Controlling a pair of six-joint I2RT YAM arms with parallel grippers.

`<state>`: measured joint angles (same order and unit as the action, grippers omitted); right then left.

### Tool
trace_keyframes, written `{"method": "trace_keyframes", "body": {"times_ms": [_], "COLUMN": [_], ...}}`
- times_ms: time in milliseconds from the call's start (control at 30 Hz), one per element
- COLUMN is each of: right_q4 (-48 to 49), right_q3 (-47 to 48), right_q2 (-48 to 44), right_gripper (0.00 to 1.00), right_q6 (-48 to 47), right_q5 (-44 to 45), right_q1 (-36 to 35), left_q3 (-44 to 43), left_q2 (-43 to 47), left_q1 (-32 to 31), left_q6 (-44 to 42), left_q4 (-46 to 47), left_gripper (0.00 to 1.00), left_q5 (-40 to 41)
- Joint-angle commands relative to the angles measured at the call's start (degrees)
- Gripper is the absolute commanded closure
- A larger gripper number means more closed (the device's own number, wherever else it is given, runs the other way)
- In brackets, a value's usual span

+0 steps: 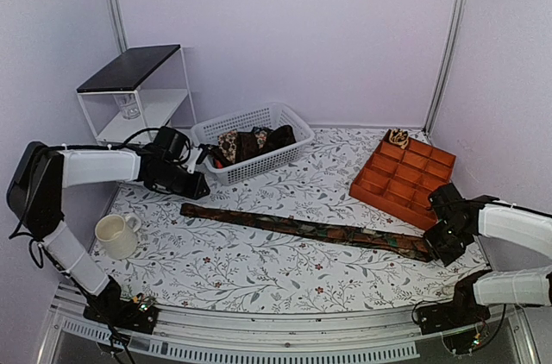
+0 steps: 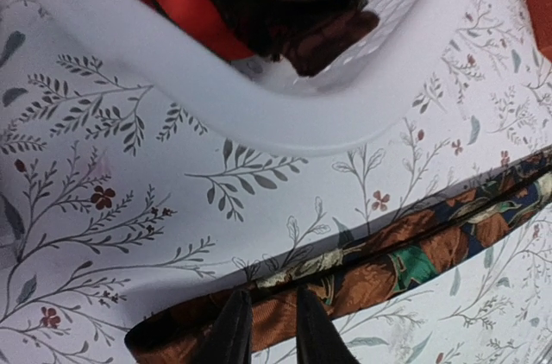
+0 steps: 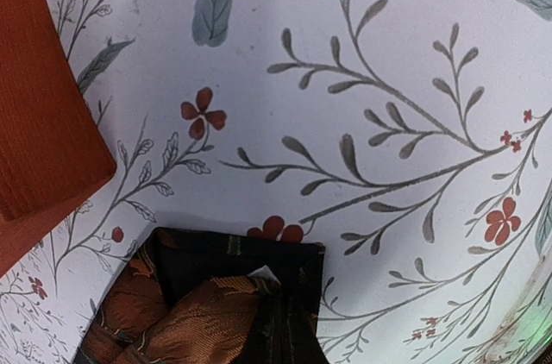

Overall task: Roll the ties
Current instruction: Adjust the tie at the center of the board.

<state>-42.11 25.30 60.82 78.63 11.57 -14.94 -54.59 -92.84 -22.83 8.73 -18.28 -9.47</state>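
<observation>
One long tie (image 1: 302, 228) in rust, dark brown and green lies stretched across the table. My left gripper (image 1: 197, 190) hovers at its narrow left end. In the left wrist view the gripper (image 2: 274, 329) is open by a narrow gap, and the flat tie (image 2: 414, 247) shows between the two dark fingers. My right gripper (image 1: 440, 247) is at the wide right end. In the right wrist view that end of the tie (image 3: 207, 304) is folded back on itself. The right gripper (image 3: 289, 338) is shut on the fold, its tips lost against the dark cloth.
A white basket (image 1: 250, 172) at the back holds more bunched ties (image 1: 250, 141). An orange compartment tray (image 1: 405, 178) sits at the right with a small tan spotted roll (image 1: 398, 137) in its far corner. A cream mug (image 1: 114, 235) stands near left. A white shelf (image 1: 129, 71) is at the back left.
</observation>
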Motion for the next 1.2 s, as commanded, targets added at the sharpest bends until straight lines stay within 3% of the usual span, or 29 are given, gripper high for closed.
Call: {"method": "trace_keyframes", "body": {"times_ms": [0, 200, 267, 367, 567, 933, 1167], "right_q4": [-0.85, -4.06, -3.38, 0.09, 10.95, 30.51, 29.99], "right_q3": [1.46, 6.77, 8.25, 9.31, 7.68, 12.44, 15.18], "right_q2": [3.64, 0.24, -1.34, -2.75, -3.10, 14.59, 25.68], "right_gripper": [1.00, 1.00, 1.00, 1.00, 1.00, 1.00, 1.00], "right_q6": [1.51, -0.51, -2.40, -5.70, -8.73, -20.74, -25.69], "right_q5": [0.29, 1.53, 1.08, -2.99, -8.61, -14.82, -15.17], "right_q1": [0.26, 0.25, 0.22, 0.26, -4.14, -20.16, -23.74], "left_q3": [-0.19, 0.82, 1.61, 1.87, 3.61, 2.22, 2.84], "left_q2": [4.38, 6.63, 7.64, 7.67, 8.13, 10.59, 14.52], "left_q1": [-0.20, -0.11, -0.11, 0.45, 2.67, 4.16, 6.03], "left_q6": [1.55, -0.18, -0.39, -0.67, 1.45, 4.21, 7.55], "left_q4": [-0.48, -0.36, -0.18, -1.29, -0.71, -6.13, -7.87], "left_gripper": [0.81, 0.75, 0.74, 0.75, 0.78, 0.81, 0.82], "left_q5": [0.80, -4.10, -1.69, 1.63, -3.89, 1.85, 2.20]}}
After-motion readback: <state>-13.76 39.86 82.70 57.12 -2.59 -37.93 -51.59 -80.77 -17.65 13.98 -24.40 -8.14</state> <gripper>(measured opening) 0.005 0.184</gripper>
